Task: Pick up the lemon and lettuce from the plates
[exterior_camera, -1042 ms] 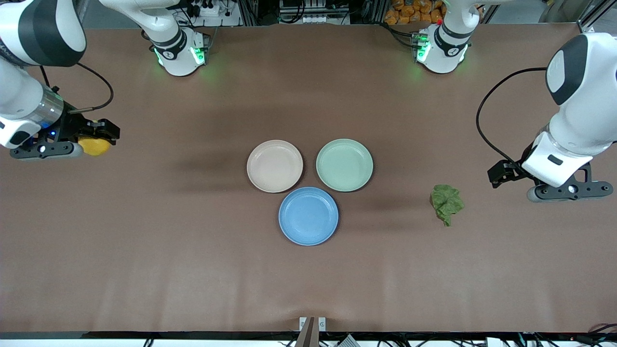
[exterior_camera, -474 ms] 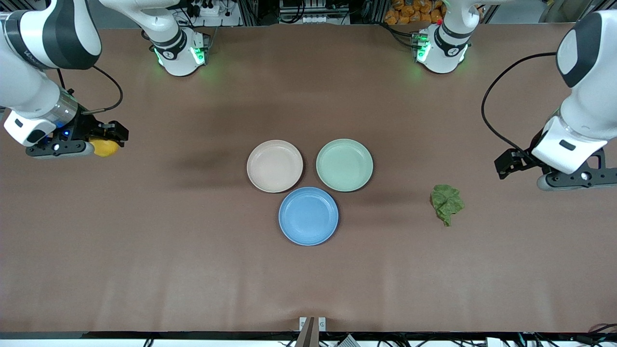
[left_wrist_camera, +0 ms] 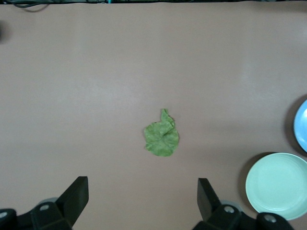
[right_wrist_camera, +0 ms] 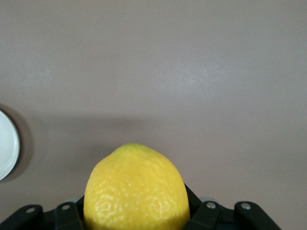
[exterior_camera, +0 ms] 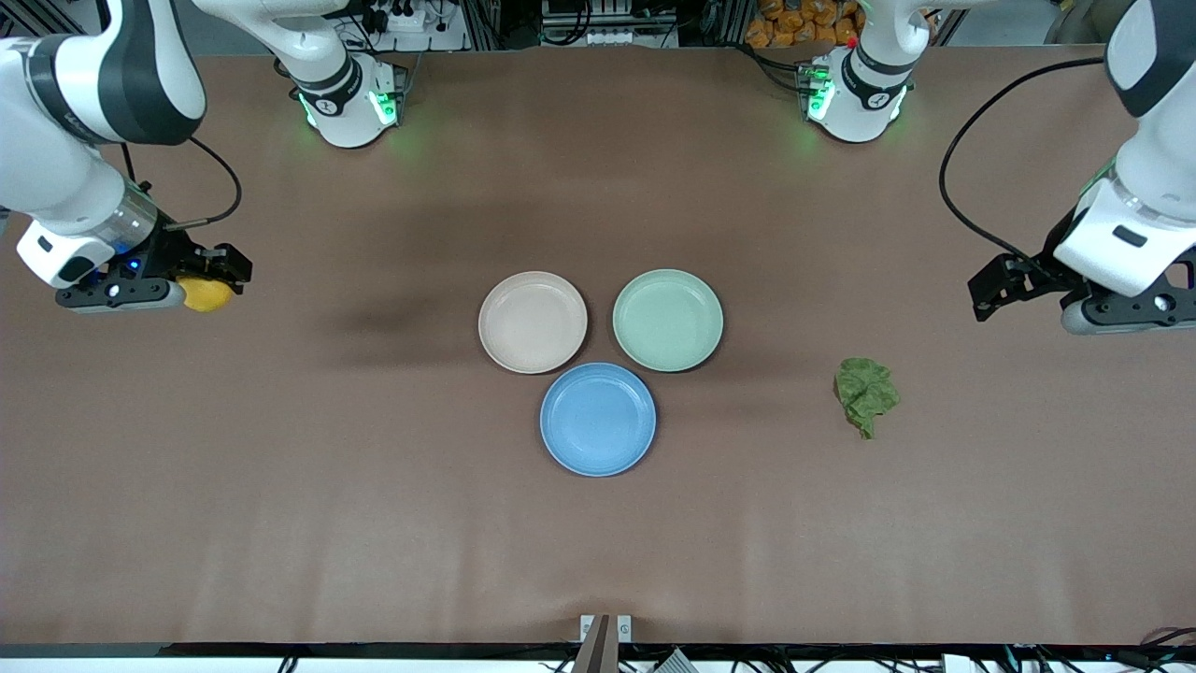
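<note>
My right gripper (exterior_camera: pixel 217 282) is shut on the yellow lemon (exterior_camera: pixel 207 294) and holds it over bare table at the right arm's end; the lemon shows large at the bottom middle of the right wrist view (right_wrist_camera: pixel 136 189). The green wrinkly lettuce (exterior_camera: pixel 866 393) lies on the bare table toward the left arm's end, off the plates, and shows in the left wrist view (left_wrist_camera: pixel 161 138). My left gripper (exterior_camera: pixel 1000 290) is open and empty, raised over the table near the left arm's end, apart from the lettuce. The beige-pink plate (exterior_camera: pixel 533 322) and the mint green plate (exterior_camera: pixel 667 319) sit side by side mid-table with nothing on them.
A bright blue plate (exterior_camera: pixel 598 419) sits just nearer the front camera than the two other plates, touching close to both. The mint plate (left_wrist_camera: pixel 279 185) and a sliver of the blue plate (left_wrist_camera: pixel 302 132) show in the left wrist view.
My left gripper has risen and drawn away from the lettuce toward the left arm's end of the table. My right gripper has shifted slightly toward the plates with the lemon.
</note>
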`<action>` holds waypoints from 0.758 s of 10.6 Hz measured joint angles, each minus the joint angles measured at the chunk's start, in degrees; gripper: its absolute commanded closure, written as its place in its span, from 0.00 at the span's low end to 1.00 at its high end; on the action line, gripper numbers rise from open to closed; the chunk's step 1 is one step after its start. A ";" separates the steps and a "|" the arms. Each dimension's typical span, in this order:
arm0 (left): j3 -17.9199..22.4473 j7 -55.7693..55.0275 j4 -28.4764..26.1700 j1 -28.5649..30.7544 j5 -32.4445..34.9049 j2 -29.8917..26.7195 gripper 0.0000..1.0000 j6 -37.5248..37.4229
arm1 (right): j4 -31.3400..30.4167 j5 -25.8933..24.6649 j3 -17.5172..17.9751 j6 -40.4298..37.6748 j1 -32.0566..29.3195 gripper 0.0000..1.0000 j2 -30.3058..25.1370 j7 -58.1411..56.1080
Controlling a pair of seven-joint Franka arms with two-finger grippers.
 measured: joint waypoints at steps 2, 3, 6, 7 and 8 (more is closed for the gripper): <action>0.25 1.59 -0.09 0.08 -1.50 -1.24 0.00 -0.24 | -4.26 -0.03 -0.02 6.16 -1.16 0.41 0.25 -0.10; 0.28 2.01 -0.53 0.11 -2.11 -2.07 0.00 -0.63 | -6.14 -0.06 -0.03 8.90 -1.88 0.41 0.88 -1.23; 0.33 3.69 -3.42 0.24 -5.44 -5.28 0.00 -1.08 | -8.10 -0.08 -0.03 14.09 -3.33 0.41 5.69 -3.92; 0.37 4.10 -4.49 0.50 -5.71 -6.17 0.00 -1.08 | -8.10 -0.08 -0.03 14.71 -3.74 0.41 7.31 -4.61; 0.34 4.44 -5.38 1.54 -6.44 -6.85 0.00 -1.09 | -8.09 -0.09 -0.02 15.32 -4.42 0.41 8.63 -5.85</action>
